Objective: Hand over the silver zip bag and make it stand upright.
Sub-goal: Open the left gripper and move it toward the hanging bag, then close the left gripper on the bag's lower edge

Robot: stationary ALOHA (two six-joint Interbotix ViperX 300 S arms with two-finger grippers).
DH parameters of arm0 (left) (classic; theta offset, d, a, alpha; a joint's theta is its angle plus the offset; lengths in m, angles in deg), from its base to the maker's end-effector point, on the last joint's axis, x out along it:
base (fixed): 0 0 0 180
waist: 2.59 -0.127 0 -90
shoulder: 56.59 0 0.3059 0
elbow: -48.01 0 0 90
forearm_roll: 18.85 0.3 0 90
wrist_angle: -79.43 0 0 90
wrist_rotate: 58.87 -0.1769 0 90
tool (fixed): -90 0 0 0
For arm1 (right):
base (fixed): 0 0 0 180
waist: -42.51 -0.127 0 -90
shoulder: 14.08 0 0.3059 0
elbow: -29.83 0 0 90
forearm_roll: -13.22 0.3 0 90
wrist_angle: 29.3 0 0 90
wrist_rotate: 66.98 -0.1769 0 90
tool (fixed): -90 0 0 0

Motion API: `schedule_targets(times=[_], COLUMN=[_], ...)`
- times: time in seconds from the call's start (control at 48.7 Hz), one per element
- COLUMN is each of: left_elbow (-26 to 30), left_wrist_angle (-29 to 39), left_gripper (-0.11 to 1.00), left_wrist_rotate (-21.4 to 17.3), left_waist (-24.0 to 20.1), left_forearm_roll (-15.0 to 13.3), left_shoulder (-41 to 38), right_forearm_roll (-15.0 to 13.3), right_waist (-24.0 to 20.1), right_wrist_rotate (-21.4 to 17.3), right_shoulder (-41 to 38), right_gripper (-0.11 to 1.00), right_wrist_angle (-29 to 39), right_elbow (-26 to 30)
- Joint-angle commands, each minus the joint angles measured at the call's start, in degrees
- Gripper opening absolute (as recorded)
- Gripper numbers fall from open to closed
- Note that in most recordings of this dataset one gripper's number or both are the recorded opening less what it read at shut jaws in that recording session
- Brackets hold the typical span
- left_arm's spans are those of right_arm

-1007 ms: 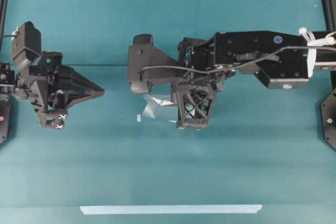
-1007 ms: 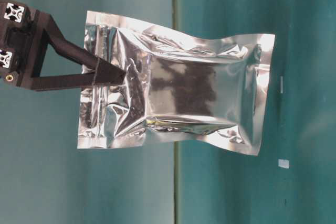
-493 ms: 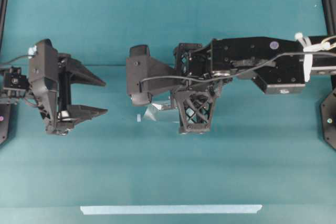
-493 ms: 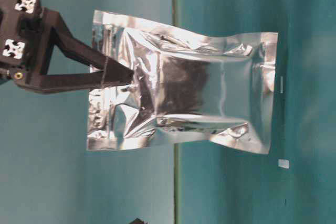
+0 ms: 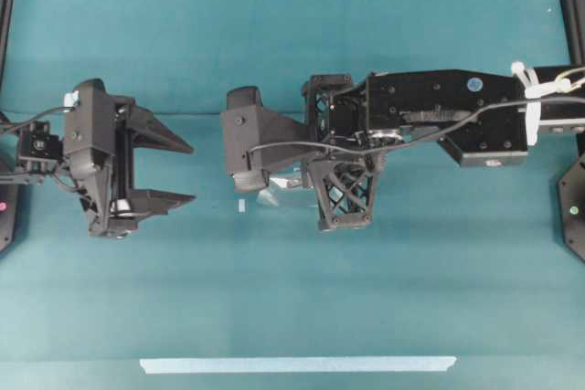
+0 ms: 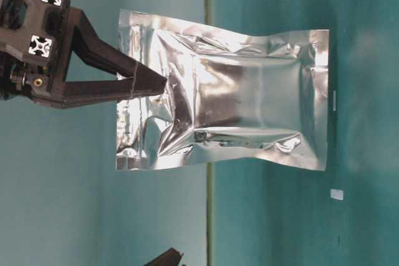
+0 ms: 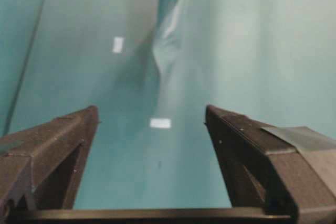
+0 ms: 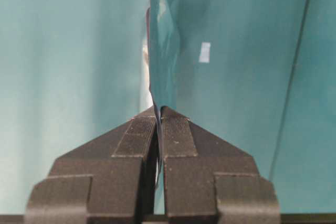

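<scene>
Black plastic, the left gripper [image 5: 183, 172] stands with its 2 fingers spread wide and nothing between them, well to the left of the silver zip bag [image 6: 224, 116]. The bag hangs edge-on to it, long axis vertical, bottom seal seemingly just at the green table [image 5: 292, 299]. The right gripper [image 8: 158, 113] pinches the bag's top edge tight and is far nearer. No readable writing shows.

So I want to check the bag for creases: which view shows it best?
Table-level view: the bag faces the camera, its whole crinkled face visible. Overhead shows only a sliver under the right arm. Both wrist views see it edge-on.
</scene>
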Motion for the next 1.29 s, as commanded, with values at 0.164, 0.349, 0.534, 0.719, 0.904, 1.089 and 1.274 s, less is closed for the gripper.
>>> schedule_targets(times=[0.164,0.349,0.534,0.719,0.904,1.089,1.274], left_elbow=[1.5,1.6,2.0,3.6,4.1,3.8,3.8], left_wrist_angle=[-1.1,-2.5,-4.8,-6.1,-7.1,-9.1,-10.3], left_gripper=[0.91,0.91,0.91,0.91,0.91,0.91,0.91], left_wrist_rotate=[0.0,0.0,0.1,0.3,0.4,1.3,2.2], left_waist=[0.4,1.2,1.8,2.2,2.4,2.5,2.8], left_forearm_roll=[0.2,0.2,0.2,0.2,0.2,0.2,0.2], left_shoulder=[-0.7,-1.4,-3.9,-6.7,-8.0,-9.1,-10.6], right_forearm_roll=[-0.2,-0.3,-0.3,-0.4,-1.5,-1.6,-1.6], right_waist=[-0.3,-0.4,-0.5,-0.6,-0.6,-0.6,-0.7], right_wrist_rotate=[0.9,0.8,0.7,0.6,0.3,0.6,0.5], right_shoulder=[0.6,0.6,0.6,0.6,0.4,0.4,0.1], right_gripper=[0.01,0.01,0.01,0.01,0.01,0.01,0.01], right_wrist_angle=[-0.3,-0.4,-1.0,-2.4,-3.2,-3.3,-3.4], right_elbow=[-0.3,-0.8,-1.3,-1.4,-1.4,-1.6,-1.8])
